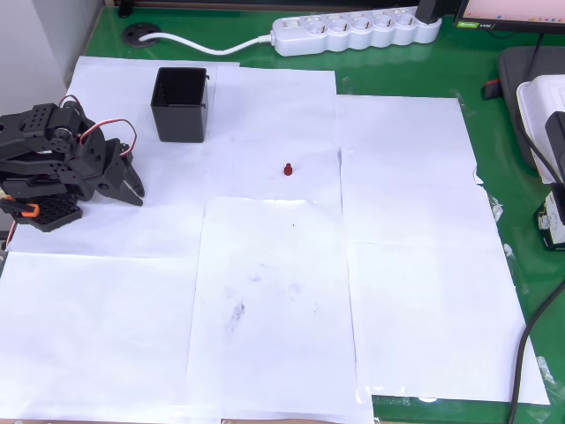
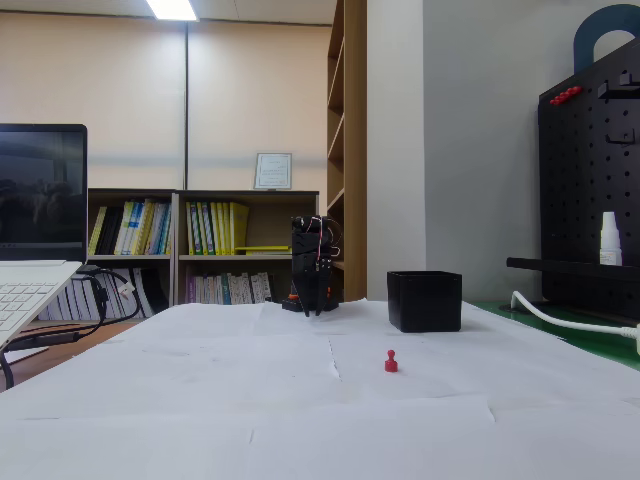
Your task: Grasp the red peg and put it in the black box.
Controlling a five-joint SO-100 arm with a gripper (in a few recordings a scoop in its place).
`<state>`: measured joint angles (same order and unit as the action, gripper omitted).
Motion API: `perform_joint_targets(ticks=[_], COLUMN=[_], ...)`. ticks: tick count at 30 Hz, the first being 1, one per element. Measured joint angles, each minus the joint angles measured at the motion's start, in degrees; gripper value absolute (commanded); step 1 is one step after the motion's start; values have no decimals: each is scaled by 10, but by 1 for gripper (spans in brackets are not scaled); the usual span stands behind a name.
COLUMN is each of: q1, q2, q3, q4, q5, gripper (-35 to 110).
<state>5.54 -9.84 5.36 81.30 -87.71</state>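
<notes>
Red peg (image 1: 288,169) upright and alone on white paper sheets (image 1: 274,291) near mid-table, head uppermost, seen from overhead; same peg (image 2: 391,361) standing in the foreground of the fixed view, slightly left of and nearer the camera than the black box (image 2: 425,301). Black box (image 1: 181,104) up and to the left of the peg in the overhead view, well apart from it, open top upward, interior dark, contents not discernible. Black arm (image 1: 53,163) folded at the left edge of the overhead view, below and left of the box, red and white wires looping over its joints, an orange part low on its body. Gripper (image 1: 134,184) pointing right toward the sheets, low over the paper, dark fingers tapering close together; whether pressed fully together or slightly parted, cannot tell. Nothing between the fingers, peg well apart from them. Arm (image 2: 313,266) at the far end of the table in the fixed view, left of the box, gripper too small and dark there to read. Green table surface (image 1: 530,291) showing around the paper; white power strip (image 1: 357,30) along the top edge of the overhead view, laptop (image 2: 30,290) at left of the fixed view, black pegboard (image 2: 590,190) at right, bookshelves (image 2: 215,245) behind.
</notes>
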Motion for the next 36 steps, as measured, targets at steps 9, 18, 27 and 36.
perform_joint_targets(ticks=[9,18,27,36], q1=[-46,-83,-48,39], q2=[0,-9,-10,171], q3=[0,-1,-1,35], q4=[0,3,4,-276], q5=[0,-1,-5,-157], gripper=[0,1,0,0])
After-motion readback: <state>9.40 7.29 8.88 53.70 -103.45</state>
